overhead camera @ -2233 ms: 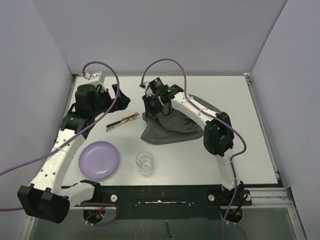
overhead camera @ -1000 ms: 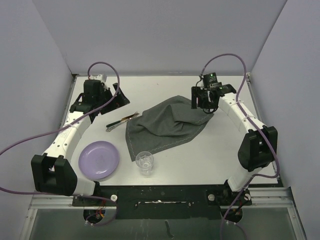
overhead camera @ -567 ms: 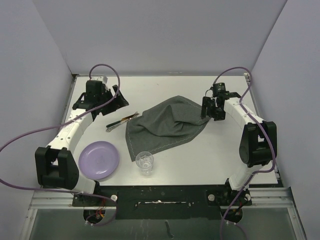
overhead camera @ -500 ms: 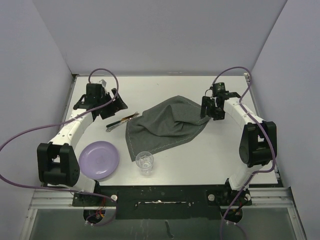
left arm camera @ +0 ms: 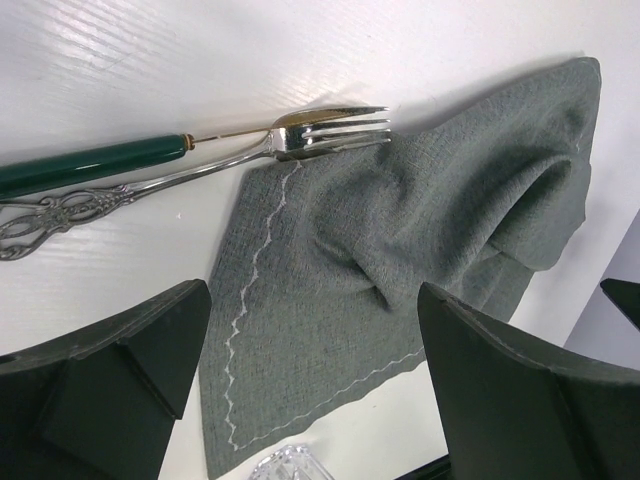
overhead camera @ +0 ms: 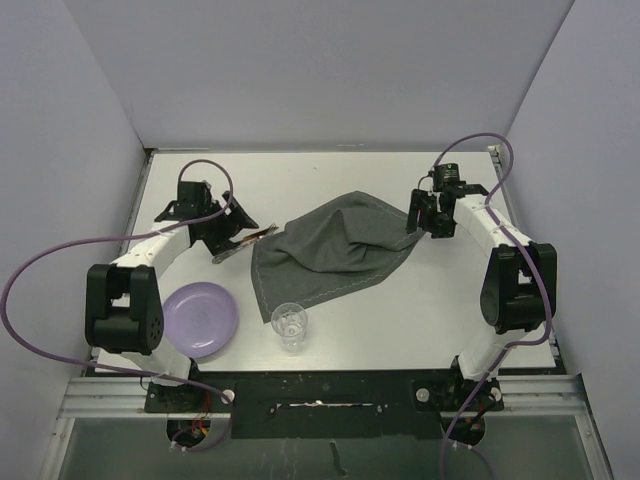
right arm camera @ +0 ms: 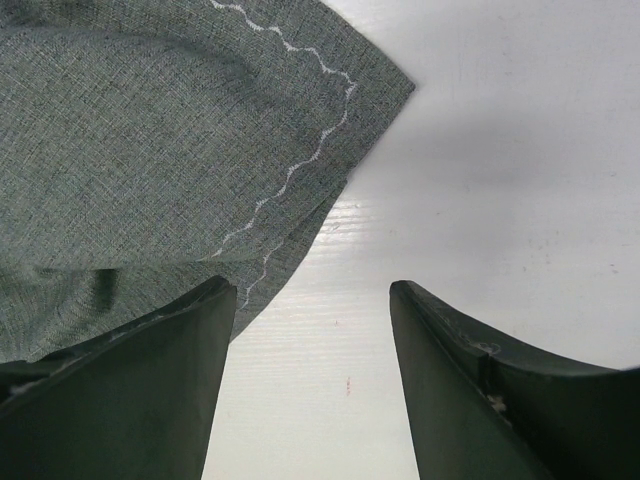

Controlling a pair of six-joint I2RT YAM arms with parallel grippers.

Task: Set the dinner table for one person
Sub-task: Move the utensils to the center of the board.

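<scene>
The dinner table is a white top. A dark grey cloth placemat lies rumpled at its middle, one corner folded. A fork and a green-handled utensil lie side by side, their heads touching the placemat's left edge. My left gripper hovers just over that cutlery, open and empty. My right gripper stands open at the placemat's right corner, with only bare table between its fingers.
A purple plate sits at the near left. A clear glass stands just below the placemat's near corner, its rim showing in the left wrist view. Grey walls close in the table on three sides.
The right gripper spread the bunched placemat further left and nearer, let it go and backed off to the right. The left gripper came down and nearer, to the cutlery.
</scene>
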